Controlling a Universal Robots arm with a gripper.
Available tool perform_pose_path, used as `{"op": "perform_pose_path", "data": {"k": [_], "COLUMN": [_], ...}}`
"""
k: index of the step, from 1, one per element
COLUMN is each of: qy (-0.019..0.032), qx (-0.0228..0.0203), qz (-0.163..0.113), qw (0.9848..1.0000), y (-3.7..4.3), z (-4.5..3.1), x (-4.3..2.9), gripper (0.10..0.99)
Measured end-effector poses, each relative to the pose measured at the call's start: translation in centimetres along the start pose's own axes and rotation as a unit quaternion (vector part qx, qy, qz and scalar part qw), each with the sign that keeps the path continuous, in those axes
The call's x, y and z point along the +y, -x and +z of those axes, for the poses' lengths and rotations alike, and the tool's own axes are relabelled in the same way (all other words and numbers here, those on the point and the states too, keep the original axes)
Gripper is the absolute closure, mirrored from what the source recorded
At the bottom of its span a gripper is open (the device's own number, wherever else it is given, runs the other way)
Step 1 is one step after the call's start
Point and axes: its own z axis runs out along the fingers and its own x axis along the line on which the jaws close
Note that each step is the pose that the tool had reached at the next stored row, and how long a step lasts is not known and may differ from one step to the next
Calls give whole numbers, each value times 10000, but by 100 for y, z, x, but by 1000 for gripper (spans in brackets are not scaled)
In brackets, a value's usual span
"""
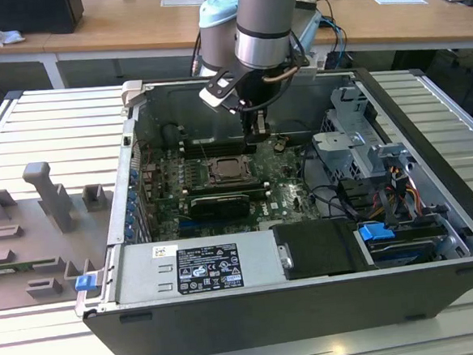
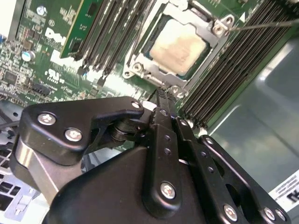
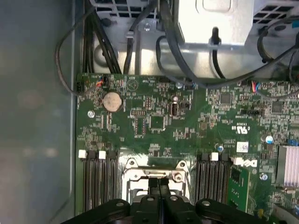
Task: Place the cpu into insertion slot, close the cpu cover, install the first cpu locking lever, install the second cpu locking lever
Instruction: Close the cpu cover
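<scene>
Closest in the exterior view: open computer case (image 1: 230, 324) on a slatted metal table (image 1: 38, 126), with wooden desks (image 1: 129, 31) behind. Gripper (image 1: 258, 135) hangs at 1 o'clock off the insertion slot (image 1: 212, 173). Second wrist view: jaws pinched together on nothing, right by the cpu cover (image 2: 208, 28), which lies flat over the seated cpu (image 2: 180, 46). First wrist view: green board (image 3: 163, 116) past the slot.

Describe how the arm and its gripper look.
The arm is a silver-grey cylinder with a pale blue joint cap; cables loop at its wrist. The gripper is black, built of flat linkage bars studded with silver screws.
</scene>
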Motion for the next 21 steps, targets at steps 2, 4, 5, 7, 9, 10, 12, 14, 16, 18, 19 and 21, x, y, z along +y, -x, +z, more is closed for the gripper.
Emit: {"op": "perform_pose_path", "data": {"k": [2, 4, 5, 7, 9, 10, 12, 14, 16, 18, 19, 21], "qy": [1, 4, 7, 11, 16, 18, 26, 49, 91, 127, 145, 184], "qx": [0, 0, 0, -1, -1, -2, -2, -4, -7, -9, -9, -11], "qz": [-1, -1, -3, -7, -19, -30, -54, -74, -84, -88, -90, -93], "qw": [10000, 10000, 10000, 10000, 10000, 10000, 10000, 10000, 9999, 9999, 9999, 9998], "y": [-2, -3, -4, -5, -6, -6, -7, -8, -8, -9, -10, -11], "z": [16, 32, 48, 74, 107, 131, 172, 192, 204, 211, 214, 216], "x": [-56, -93, -120, -152, -172, -183, -198, -217, -244, -278, -295, -333], "gripper": [980, 980, 980, 980, 980, 980, 980, 980, 980, 980, 980, 980]}}
